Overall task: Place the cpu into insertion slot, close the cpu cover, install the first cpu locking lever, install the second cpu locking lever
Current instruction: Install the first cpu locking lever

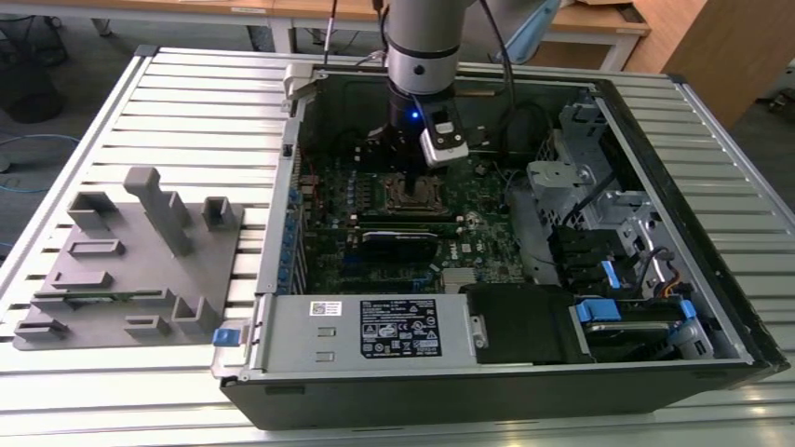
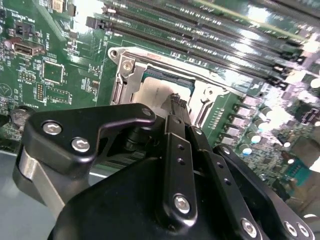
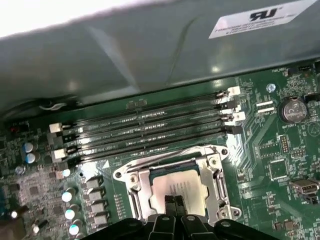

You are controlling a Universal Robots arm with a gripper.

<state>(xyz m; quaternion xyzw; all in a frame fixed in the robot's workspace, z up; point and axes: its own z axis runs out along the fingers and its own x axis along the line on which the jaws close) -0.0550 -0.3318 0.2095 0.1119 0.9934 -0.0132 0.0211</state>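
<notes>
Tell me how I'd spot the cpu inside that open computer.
Find the open computer case on the slatted table, then the green motherboard inside it. Below the robot's tool sits a silvery square socket frame. The cpu is the flat dull grey square within it, unlike the long black memory slots alongside.

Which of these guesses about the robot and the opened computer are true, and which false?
1. The gripper is over the cpu in the insertion slot. True.
2. The cpu lies on the grey parts tray. False: it sits in the socket.
3. The computer case lies open on its side. True.
4. The memory slots beside the socket all hold sticks. False: most look empty.
5. The gripper's fingers are spread wide. False: they are together.
</notes>
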